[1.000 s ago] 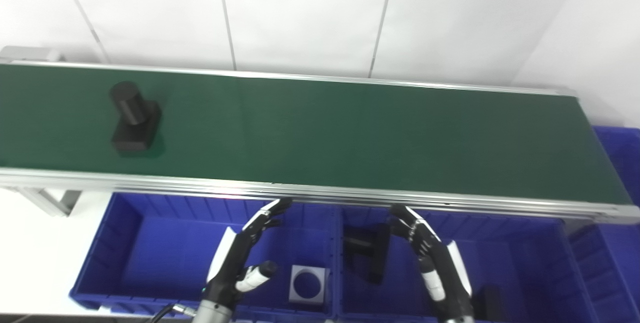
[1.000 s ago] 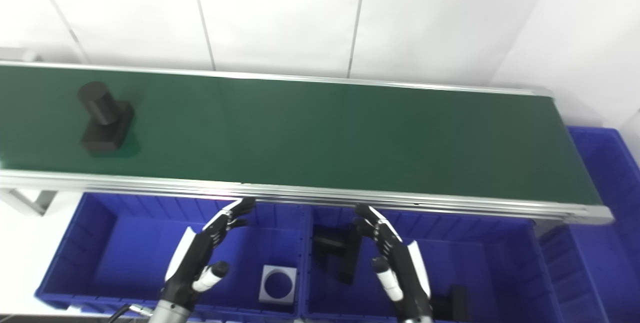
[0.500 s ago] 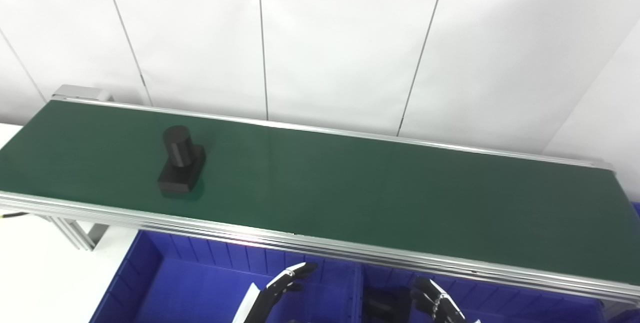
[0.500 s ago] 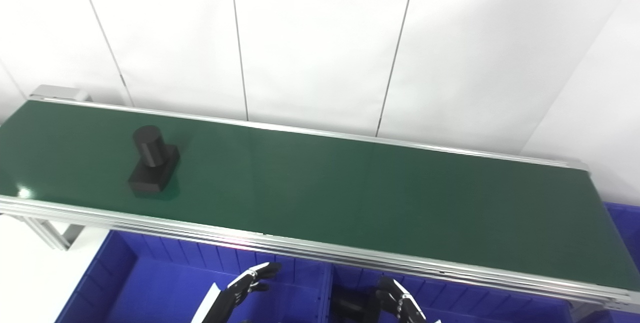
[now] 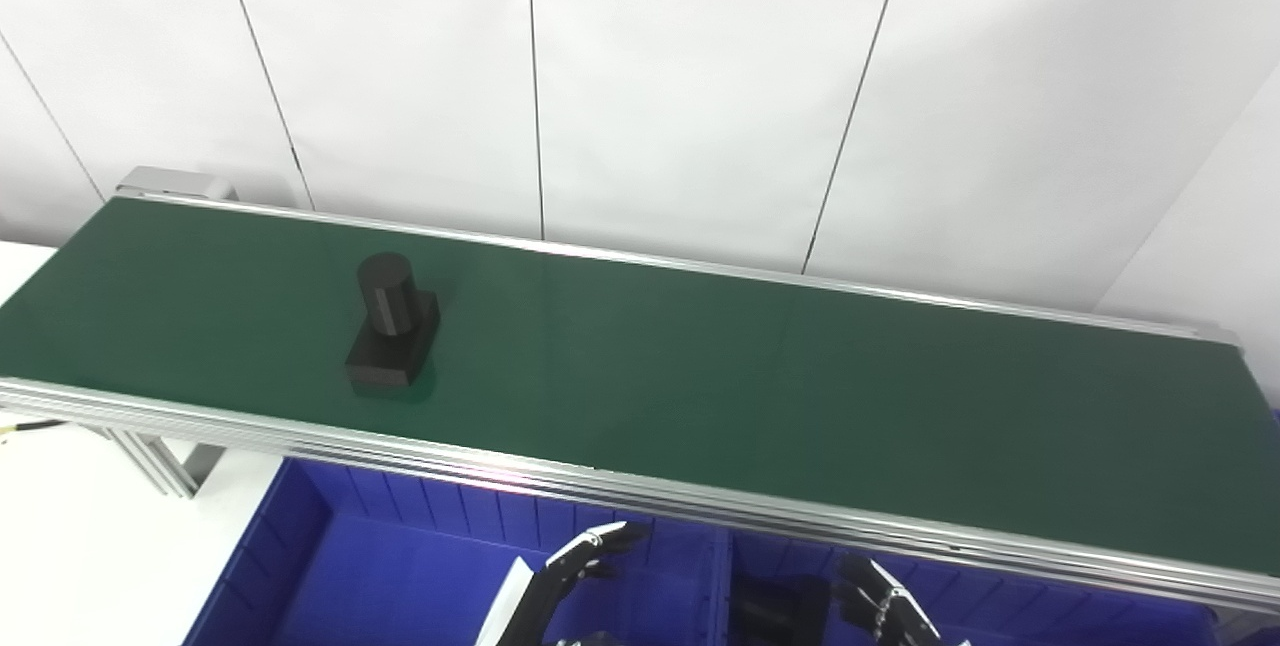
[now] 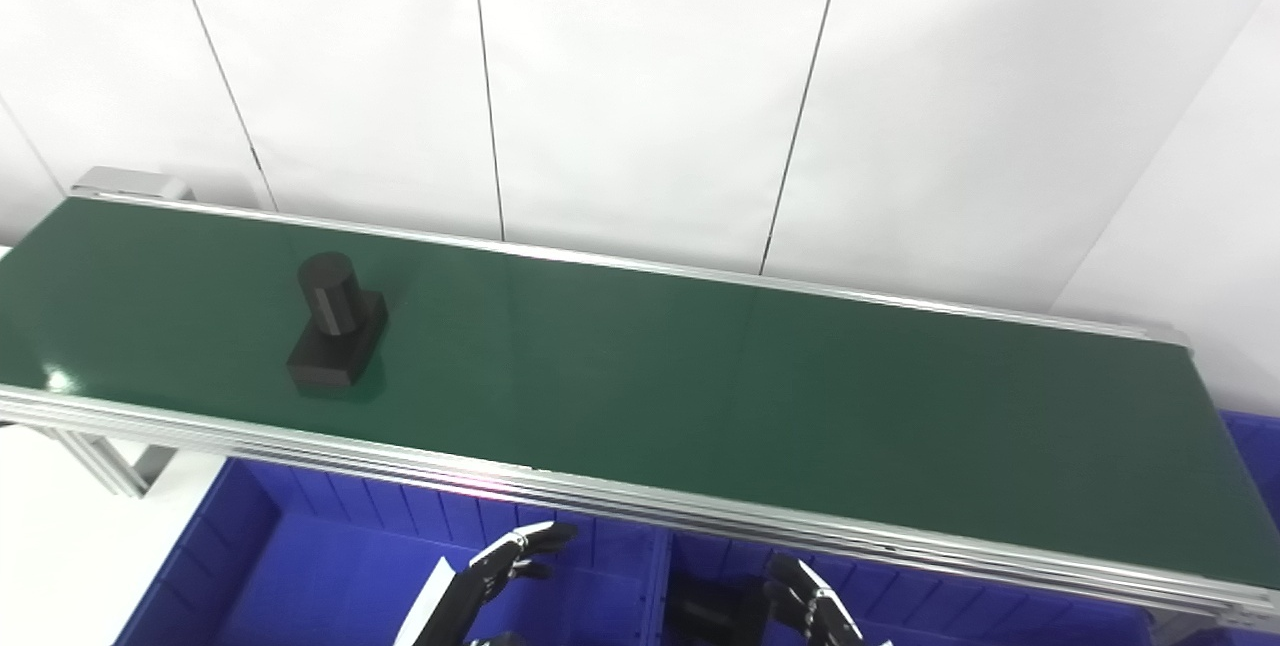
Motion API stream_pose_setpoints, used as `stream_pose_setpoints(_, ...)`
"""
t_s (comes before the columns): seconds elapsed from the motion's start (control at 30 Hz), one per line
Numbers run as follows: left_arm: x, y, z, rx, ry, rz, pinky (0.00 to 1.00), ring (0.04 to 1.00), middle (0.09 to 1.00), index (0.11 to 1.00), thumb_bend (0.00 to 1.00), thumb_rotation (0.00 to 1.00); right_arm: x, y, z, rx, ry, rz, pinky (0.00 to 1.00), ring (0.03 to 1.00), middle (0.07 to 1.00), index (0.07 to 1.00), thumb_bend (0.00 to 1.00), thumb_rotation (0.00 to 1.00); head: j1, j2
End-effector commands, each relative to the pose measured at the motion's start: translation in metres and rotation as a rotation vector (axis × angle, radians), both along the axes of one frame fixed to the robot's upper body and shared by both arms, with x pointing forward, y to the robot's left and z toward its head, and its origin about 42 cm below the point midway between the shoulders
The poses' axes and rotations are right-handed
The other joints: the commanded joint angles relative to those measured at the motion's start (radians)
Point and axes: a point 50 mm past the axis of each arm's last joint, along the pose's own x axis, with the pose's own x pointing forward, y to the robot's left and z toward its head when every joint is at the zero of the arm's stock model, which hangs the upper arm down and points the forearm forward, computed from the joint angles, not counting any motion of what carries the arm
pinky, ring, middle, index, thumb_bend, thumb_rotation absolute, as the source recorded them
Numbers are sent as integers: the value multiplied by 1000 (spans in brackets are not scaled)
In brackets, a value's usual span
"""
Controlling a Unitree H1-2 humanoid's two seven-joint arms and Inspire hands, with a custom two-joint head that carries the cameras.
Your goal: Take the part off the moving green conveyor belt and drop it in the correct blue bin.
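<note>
Fingers of the left hand stretched out and apart, grasping nothing, poised low over the left blue bin, below the near rail of the conveyor belt. Fingers of the right hand likewise spread and empty, only their tips in view at the bottom edge, over the right blue bin. Both hands well apart from the part.

Part out on the left stretch of the belt, roughly midway across its width: a matt black oblong base with an upright round cylinder rising from it. Probably rigid and solid, plastic or metal; weight not readable, though likely light enough for one hand. Surface dull rather than glossy, so probably not very slippery. Best hold likely around the cylinder, fingers one side and thumb the other, or across two flat faces of the base. Probably steady enough not to tip if nudged sideways on a moving belt.

Left bin mostly cut off by the frame; no contents visible in the part that shows. Right bin showing a dark object near the dividing wall, beside the right hand; shape not clear. Which bin suits this part cannot be told from here.
</note>
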Motion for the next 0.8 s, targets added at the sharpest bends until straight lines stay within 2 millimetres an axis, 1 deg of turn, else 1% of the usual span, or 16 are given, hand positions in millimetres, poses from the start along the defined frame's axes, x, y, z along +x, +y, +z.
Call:
stream_pose_setpoints(0.0, 6, 0, 6, -4, -51, -7, 717, 814, 824, 786, 995, 1000, 6, -2, 7, 11, -38, 2, 807, 831, 857, 855, 858, 1000, -1, 0)
stream_pose_setpoints(0.13, 7, 0, 3, 2, -45, -8, 707, 809, 822, 782, 989, 1000, 7, -3, 4, 16, -27, 6, 812, 833, 858, 854, 858, 1000, 9, -31)
stream_pose_setpoints(0.27, 8, -1, 0, 4, -38, -6, 701, 804, 818, 779, 990, 1000, 8, -3, 2, 19, -18, 11, 805, 831, 857, 856, 852, 1000, 12, -42)
stream_pose_setpoints(0.4, 9, -1, 0, 6, -42, 0, 683, 794, 809, 769, 997, 1000, 9, -3, 1, 20, -14, 13, 802, 827, 852, 853, 846, 1000, 11, -42)
stream_pose_setpoints(0.53, 8, -2, 1, 1, -41, -1, 688, 797, 809, 768, 1000, 1000, 10, -3, 1, 27, -16, 14, 800, 826, 849, 851, 835, 988, 6, -38)
stream_pose_setpoints(0.77, 8, -1, 1, 11, -49, 0, 692, 801, 811, 770, 998, 1000, 10, -3, 3, 25, -22, 10, 787, 817, 845, 847, 855, 990, 0, -33)
